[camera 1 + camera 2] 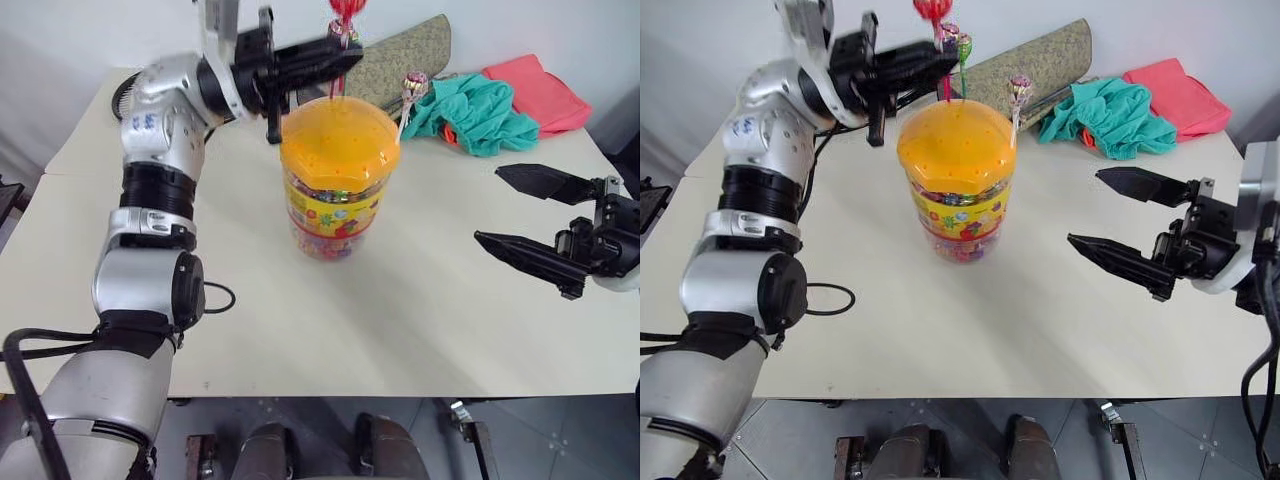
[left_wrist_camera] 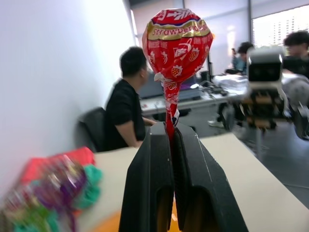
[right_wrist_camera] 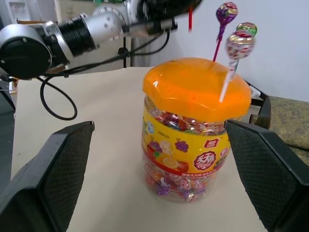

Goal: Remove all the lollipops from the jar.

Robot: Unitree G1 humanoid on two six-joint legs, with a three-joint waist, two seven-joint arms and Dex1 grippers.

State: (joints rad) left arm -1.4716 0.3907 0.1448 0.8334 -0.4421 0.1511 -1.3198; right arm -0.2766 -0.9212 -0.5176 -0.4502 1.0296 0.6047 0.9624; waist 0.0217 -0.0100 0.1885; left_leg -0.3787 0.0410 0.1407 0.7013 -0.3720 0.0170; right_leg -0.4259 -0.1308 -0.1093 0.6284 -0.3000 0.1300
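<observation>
Head views
Jar: the jar (image 1: pixel 338 180) stands upright mid-table (image 1: pixel 420 320), orange lid on.
Left gripper: the left gripper (image 1: pixel 335 48) is above the jar's far edge, jaws pinched on the stick of the red lollipop (image 1: pixel 346 8).
Right gripper: the right gripper (image 1: pixel 522 214) is to the right of the jar, well apart, jaws wide, nothing between them.
Pinkish lollipop: the pinkish lollipop (image 1: pixel 413 86) leans from the lid's right edge.
Cloths: teal cloth (image 1: pixel 475 112) and red cloth (image 1: pixel 537 92) lie far right.

Left wrist view
Grip: black fingers (image 2: pixel 149 188) clamp the red lollipop's stick, head upright above them.
Background: a seated person (image 2: pixel 126 106).

Right wrist view
Lid: purple lollipop (image 3: pixel 226 12), green lollipop (image 3: pixel 247 28) and the pinkish one stand in the lid's holes.
</observation>
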